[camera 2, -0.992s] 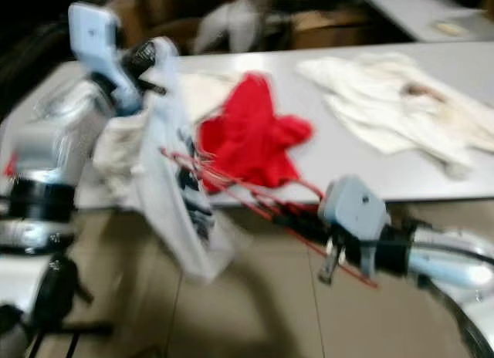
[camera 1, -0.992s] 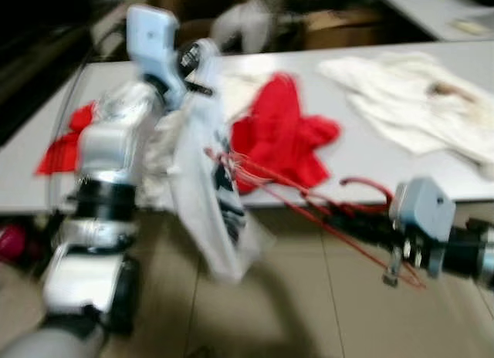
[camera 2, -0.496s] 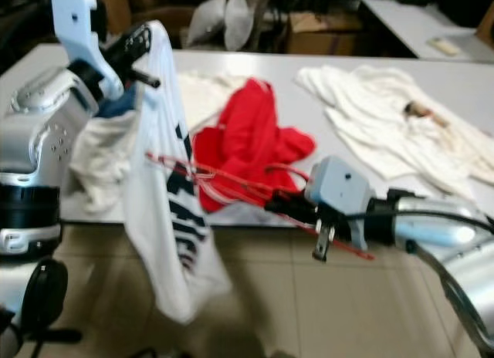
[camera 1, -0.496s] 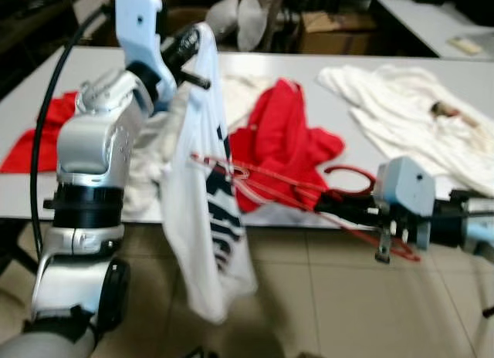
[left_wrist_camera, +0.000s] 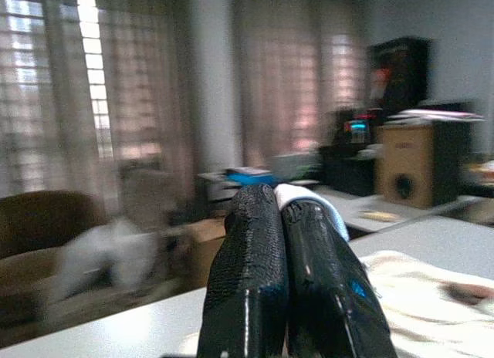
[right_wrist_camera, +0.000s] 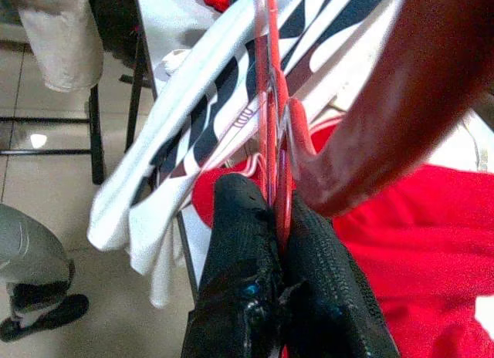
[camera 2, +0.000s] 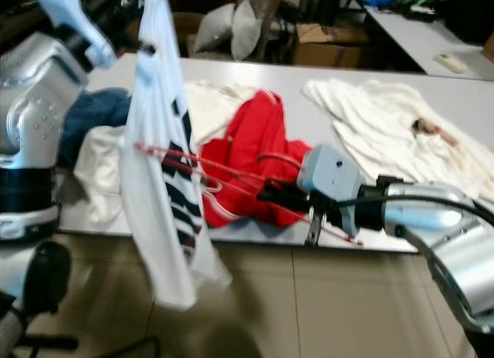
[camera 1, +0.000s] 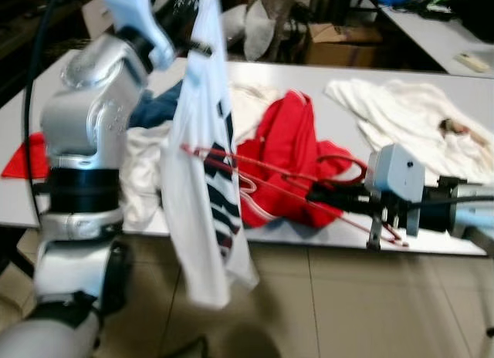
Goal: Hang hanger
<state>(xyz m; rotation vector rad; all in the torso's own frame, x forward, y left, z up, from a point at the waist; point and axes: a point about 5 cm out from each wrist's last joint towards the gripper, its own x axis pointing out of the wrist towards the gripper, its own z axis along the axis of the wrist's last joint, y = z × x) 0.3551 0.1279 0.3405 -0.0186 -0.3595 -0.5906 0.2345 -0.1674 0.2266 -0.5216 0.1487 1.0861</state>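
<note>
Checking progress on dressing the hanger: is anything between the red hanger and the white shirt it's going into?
Nothing visible. The right gripper is shut on the red hanger, whose far end already touches the white shirt that the left gripper holds up. The red garment lies behind on the table.

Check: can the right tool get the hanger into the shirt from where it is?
Probably yes. The right tool grips the hanger, whose far end already meets the shirt that the left tool holds up; nothing lies between.
</note>
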